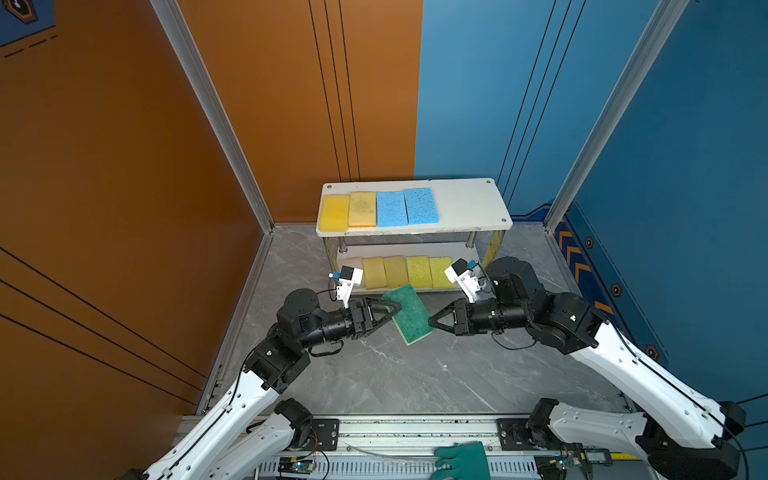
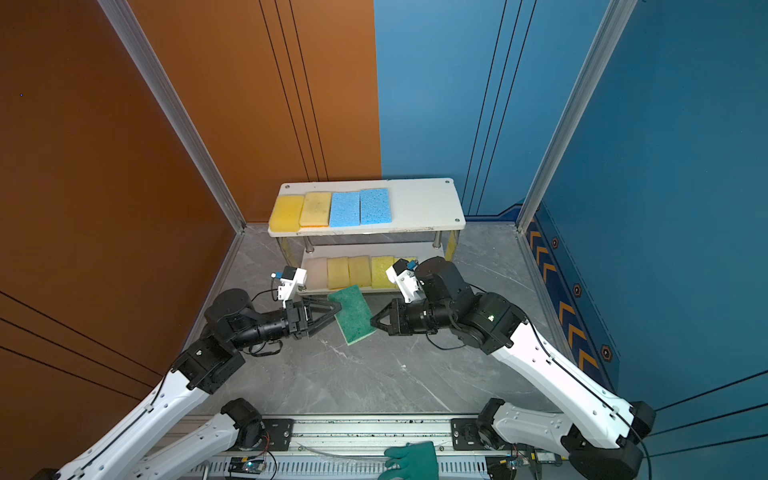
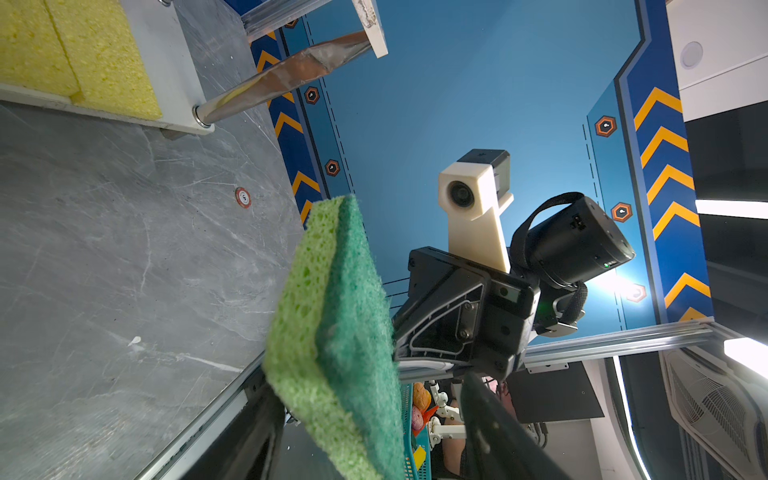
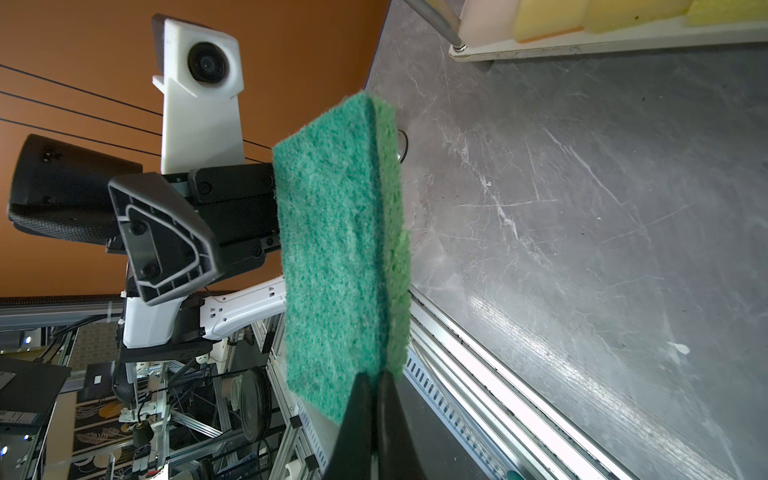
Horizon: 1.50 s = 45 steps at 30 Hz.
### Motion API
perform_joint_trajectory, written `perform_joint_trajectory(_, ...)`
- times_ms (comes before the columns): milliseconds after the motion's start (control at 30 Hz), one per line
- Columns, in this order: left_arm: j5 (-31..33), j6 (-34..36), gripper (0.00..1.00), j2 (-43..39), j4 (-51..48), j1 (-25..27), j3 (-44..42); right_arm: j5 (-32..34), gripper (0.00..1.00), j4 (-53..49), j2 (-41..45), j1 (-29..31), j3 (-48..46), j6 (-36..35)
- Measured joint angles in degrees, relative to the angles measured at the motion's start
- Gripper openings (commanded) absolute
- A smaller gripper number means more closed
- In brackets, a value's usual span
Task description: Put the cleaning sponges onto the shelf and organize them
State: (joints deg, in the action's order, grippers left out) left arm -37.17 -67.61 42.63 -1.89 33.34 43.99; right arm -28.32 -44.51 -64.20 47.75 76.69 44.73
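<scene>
The right gripper (image 4: 376,380) is pressed shut on an edge of the dark green sponge (image 1: 409,313), holding it tilted above the grey counter (image 1: 415,374), just in front of the shelf (image 1: 469,203). The left gripper (image 3: 368,388) is spread, with one finger on either side of the sponge; whether it touches cannot be told. The right half of the shelf's top board lies open. All the views show the sponge's lighter green layer.

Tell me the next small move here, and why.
Probably close the left gripper on the green sponge: its jaws straddle one end with gaps showing, while the right gripper pinches the other end in mid-air. The right should let go only afterwards.
</scene>
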Motion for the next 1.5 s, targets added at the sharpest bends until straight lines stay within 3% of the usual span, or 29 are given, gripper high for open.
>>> perform_joint_trajectory(233, 0.46, -0.33, 0.56, -0.11, -0.02, 0.00, -0.13, 0.02, 0.00, -0.02, -1.16, 0.61, 0.52, -0.44)
perform_joint_trajectory(400, 0.72, -0.33, 0.46, -0.11, 0.04, 0.00, -0.50, 0.04, 0.00, -0.02, -1.18, 0.76, 0.96, -0.46)
perform_joint_trajectory(900, 0.74, -0.81, 0.04, 0.26, 1.53, 0.00, -1.25, 0.85, 0.00, -0.07, -1.40, 1.64, 1.09, -0.44)
perform_joint_trajectory(1100, 0.94, -1.25, 0.03, 0.26, 2.47, -0.17, -1.88, 1.64, 0.19, -0.61, -1.99, 1.88, 2.16, -0.48)
perform_joint_trajectory(1367, 0.83, -3.39, 0.00, 0.26, 4.24, -2.10, -1.95, 2.80, 0.67, -0.48, -2.01, 1.88, 4.24, -0.96)
perform_joint_trajectory(1500, 0.44, -5.84, 0.00, 0.28, 7.02, -4.15, -1.95, 3.13, 0.78, -0.46, -1.68, 1.75, 4.81, -0.81)
